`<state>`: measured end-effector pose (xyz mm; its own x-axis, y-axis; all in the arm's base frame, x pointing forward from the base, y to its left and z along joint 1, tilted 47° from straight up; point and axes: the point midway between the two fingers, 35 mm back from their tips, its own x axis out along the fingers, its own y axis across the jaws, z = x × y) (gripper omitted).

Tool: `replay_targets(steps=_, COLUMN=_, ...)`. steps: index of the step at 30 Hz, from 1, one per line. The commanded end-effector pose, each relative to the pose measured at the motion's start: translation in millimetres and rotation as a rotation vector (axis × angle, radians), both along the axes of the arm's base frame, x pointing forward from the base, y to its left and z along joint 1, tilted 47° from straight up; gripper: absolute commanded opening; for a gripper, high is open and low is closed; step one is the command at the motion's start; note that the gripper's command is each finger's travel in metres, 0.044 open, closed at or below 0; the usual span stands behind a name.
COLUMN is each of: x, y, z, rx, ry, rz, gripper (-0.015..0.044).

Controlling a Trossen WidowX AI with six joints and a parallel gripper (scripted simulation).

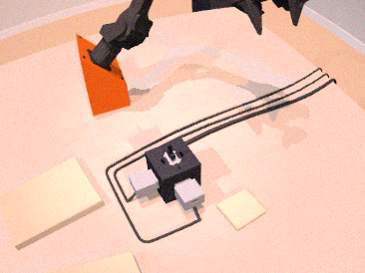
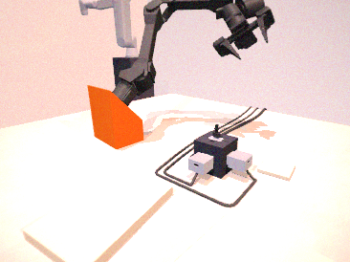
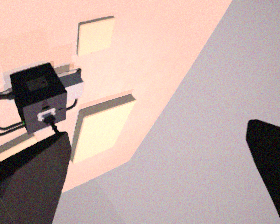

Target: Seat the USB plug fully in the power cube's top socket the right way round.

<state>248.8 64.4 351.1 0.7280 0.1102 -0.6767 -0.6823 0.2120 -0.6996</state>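
Note:
The black power cube [image 1: 191, 173] [image 2: 220, 160] [image 3: 37, 72] stands on the table. The USB plug [image 1: 172, 157] [image 2: 216, 138] [image 3: 46, 114] is in the socket on its top: a white piece with a short black stub sticking up. How deep it sits and which way round it is are too small to tell. My gripper [image 1: 277, 28] [image 2: 252, 50] [image 3: 160, 136] is wide open and empty, high above the table and well away from the cube. In the wrist view, one fingertip overlaps the picture just beside the plug's stub, but the top and exterior views show them far apart.
White block plugs [image 1: 144, 181] [image 1: 190, 194] [image 2: 201, 163] [image 2: 239, 161] stick out of the cube's sides. Dark cables [image 1: 146, 240] [image 2: 231, 205] loop round it. Pale slabs [image 1: 55, 194] [image 1: 241, 209] [image 2: 100, 225] [image 3: 105, 125] lie nearby. An orange block [image 1: 102, 90] [image 2: 105, 120] stands at the arm's base.

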Motion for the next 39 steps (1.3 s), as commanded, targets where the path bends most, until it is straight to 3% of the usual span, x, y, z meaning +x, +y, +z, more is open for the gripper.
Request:
replay_targets(steps=1, x=2, y=0, z=-3, rx=-0.005, ry=0.011, rz=0.006, gripper=0.0426)
replay_targets(steps=9, x=58, y=-23, z=-125, rx=-0.009, ry=0.416, rz=0.251, gripper=0.044)
replay_targets(steps=14, x=69, y=-54, z=-203, rx=0.202, ry=0.575, rz=0.405, gripper=0.044)
replay_targets(steps=19, x=68, y=-86, z=-259, rx=0.494, ry=0.56, rz=0.483, gripper=0.044)
replay_targets(steps=39, x=71, y=-84, z=-268, rx=0.535, ry=0.545, rz=0.487, gripper=0.044)
